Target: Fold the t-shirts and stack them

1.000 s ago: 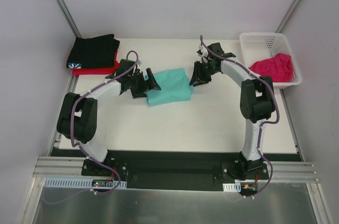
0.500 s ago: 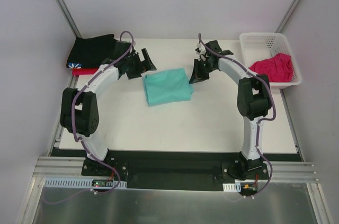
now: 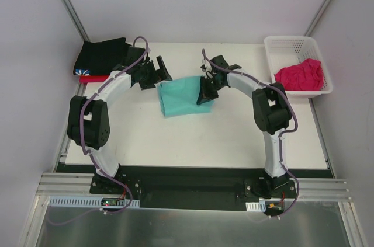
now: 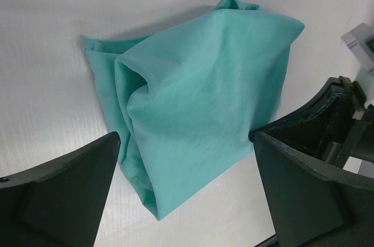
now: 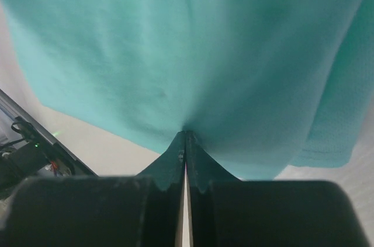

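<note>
Under the shut, empty right gripper [image 5: 186, 136], the teal t-shirt [image 5: 175, 42] sits.

The teal t-shirt [image 4: 198, 101] shows soft, matt, creased cloth on the smooth, matt white table [image 3: 193, 136]; at two o'clock, the basket [image 3: 290, 44] is white lattice plastic.

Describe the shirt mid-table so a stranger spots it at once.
On the white table, look at the middle. A folded teal-green t-shirt lies there. It alone is teal: the black t-shirt and red t-shirt are stacked at the far-left corner, and the pink t-shirt sits in the white basket.
</note>
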{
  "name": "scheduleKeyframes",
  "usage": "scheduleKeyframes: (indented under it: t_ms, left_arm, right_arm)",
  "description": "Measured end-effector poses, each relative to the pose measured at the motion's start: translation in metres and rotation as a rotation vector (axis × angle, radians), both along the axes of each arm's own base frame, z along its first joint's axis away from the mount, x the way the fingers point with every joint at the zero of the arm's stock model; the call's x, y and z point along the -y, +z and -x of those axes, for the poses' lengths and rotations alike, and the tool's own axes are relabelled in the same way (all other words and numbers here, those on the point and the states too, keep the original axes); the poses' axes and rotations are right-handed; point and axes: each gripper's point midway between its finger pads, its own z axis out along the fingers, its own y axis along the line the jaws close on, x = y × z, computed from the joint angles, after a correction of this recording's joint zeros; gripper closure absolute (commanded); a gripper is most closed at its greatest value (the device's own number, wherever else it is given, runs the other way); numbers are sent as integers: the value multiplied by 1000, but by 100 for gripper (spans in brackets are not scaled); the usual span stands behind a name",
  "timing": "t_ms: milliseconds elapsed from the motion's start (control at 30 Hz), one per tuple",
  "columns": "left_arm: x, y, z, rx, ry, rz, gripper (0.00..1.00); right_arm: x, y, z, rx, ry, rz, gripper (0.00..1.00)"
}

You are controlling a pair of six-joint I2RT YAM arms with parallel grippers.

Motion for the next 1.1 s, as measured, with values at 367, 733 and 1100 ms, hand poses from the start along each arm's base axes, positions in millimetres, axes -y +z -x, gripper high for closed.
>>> scheduleKeyframes:
  t_ms: [367, 733, 1100]
  left_arm:
    - [3, 3, 2, -9, -17, 10, 2]
    - [38, 19, -27, -6, -52, 122, 10]
    - [64, -9, -16, -85, -77, 175, 11]
  right_arm:
    - [22, -36, 22, -96, -22, 36, 99]
    - [22, -36, 22, -89, -22, 26, 99]
    - [22, -36, 21, -90, -23, 23, 99]
